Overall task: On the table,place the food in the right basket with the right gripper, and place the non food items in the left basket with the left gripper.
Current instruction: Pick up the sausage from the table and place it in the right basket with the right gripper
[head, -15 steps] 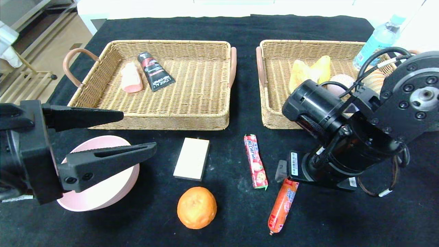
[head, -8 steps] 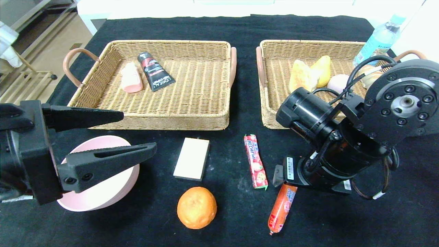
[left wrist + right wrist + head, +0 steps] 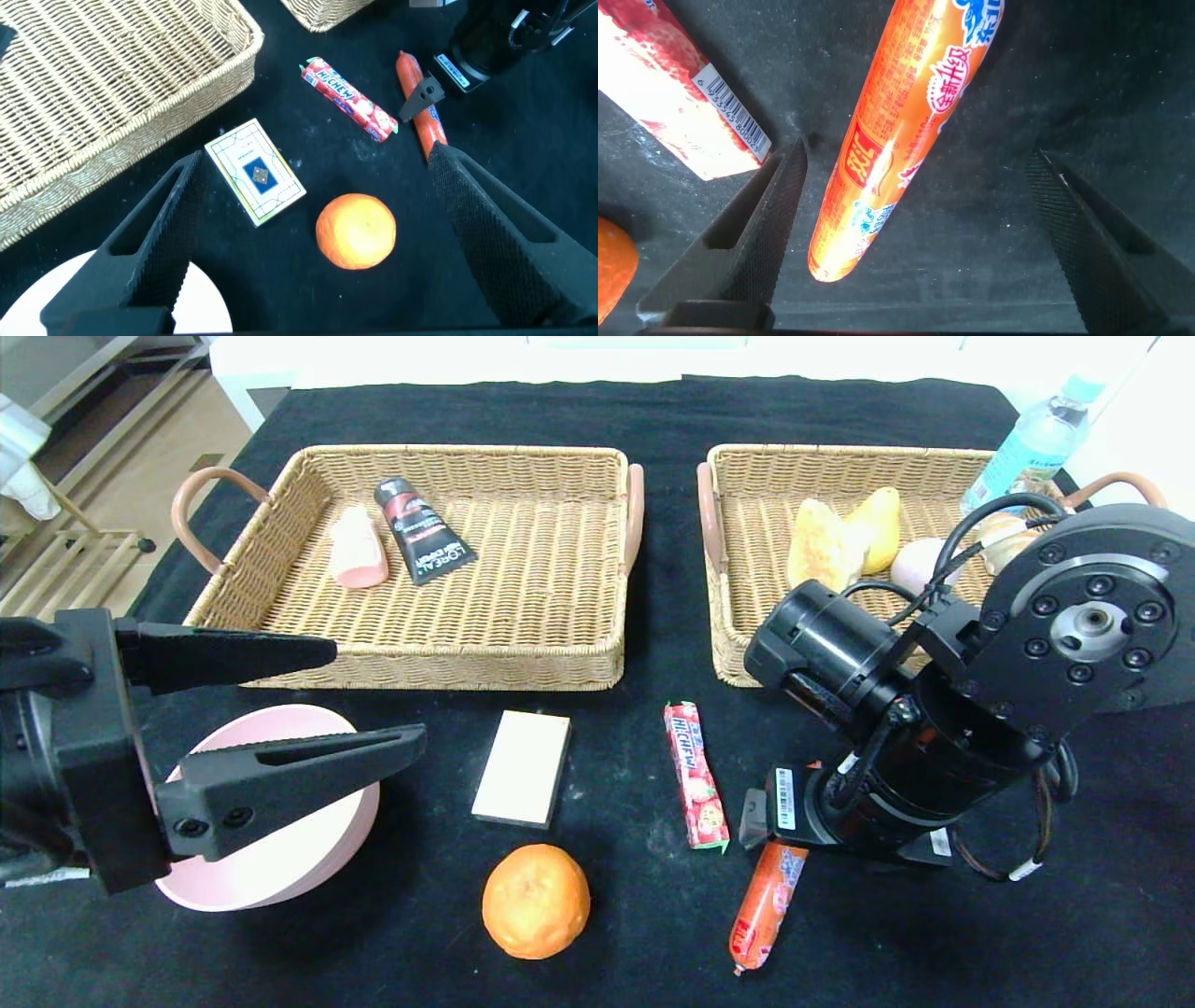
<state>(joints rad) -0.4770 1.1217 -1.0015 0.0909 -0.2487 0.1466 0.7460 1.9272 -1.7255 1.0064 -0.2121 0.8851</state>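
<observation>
An orange sausage lies on the black cloth at the front right. My right gripper is low over its far end, open. In the right wrist view the sausage lies between the open fingers of that gripper, nearer one finger and untouched. A red Hi-Chew candy stick, an orange and a white card box lie to its left. My left gripper is open and empty above a pink bowl. The left wrist view shows the box and the orange.
The left basket holds a pink item and a black tube. The right basket holds bread and yellow food, partly hidden by my right arm. A water bottle stands at the back right.
My right arm has moved only slightly, keeping its gripper over the sausage's far end. The left arm and the objects have not moved.
</observation>
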